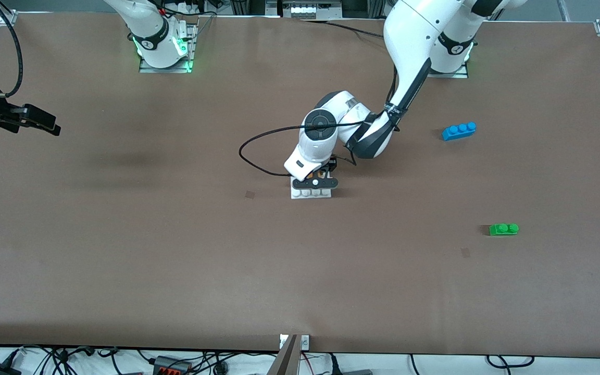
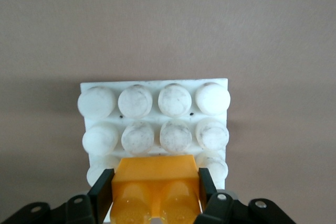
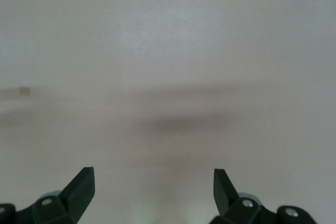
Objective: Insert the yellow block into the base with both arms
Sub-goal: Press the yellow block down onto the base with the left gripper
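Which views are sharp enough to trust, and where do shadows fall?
Left wrist view: sharp on the base, soft on the yellow block in the left gripper. Right wrist view: washed out, hazy shadow band on the table under the open right gripper. Front view: evenly lit, mild shadows.

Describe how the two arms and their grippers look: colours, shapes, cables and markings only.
Both arms have smooth, rounded white shells with black joint bands. The left arm has a round black cap on its wrist and a black cable looping off it. The left gripper and right gripper are black with wedge-shaped fingers and silver screws. Green lights glow at the bases.
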Robot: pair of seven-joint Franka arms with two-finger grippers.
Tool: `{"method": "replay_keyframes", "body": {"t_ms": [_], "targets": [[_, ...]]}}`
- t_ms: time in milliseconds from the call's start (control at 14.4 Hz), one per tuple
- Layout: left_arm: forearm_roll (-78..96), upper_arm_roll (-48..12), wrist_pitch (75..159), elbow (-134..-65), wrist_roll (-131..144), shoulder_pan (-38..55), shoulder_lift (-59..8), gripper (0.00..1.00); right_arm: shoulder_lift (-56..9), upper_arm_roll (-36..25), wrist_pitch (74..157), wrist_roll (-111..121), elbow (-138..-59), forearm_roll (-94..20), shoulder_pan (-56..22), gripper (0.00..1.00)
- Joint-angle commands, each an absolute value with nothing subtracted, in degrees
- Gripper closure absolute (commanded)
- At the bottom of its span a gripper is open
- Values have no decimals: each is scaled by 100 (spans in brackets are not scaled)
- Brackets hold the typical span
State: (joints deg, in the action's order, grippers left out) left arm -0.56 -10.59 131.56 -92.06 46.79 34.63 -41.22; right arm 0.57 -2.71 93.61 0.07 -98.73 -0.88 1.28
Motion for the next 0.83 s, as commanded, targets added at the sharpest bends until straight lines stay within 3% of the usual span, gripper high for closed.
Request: {"method": "replay_keyframes", "body": {"t_ms": [0,763], "targets": [[-185,-1213,13245,-9466,4729,3340,-3946,48,18,-272,9255,-97,-9756,-70,97,0],[-211,-1213,13289,-9448,4799,3331,-3893,46,9,-272,9255,-97,-9756,-79,97,0]]}}
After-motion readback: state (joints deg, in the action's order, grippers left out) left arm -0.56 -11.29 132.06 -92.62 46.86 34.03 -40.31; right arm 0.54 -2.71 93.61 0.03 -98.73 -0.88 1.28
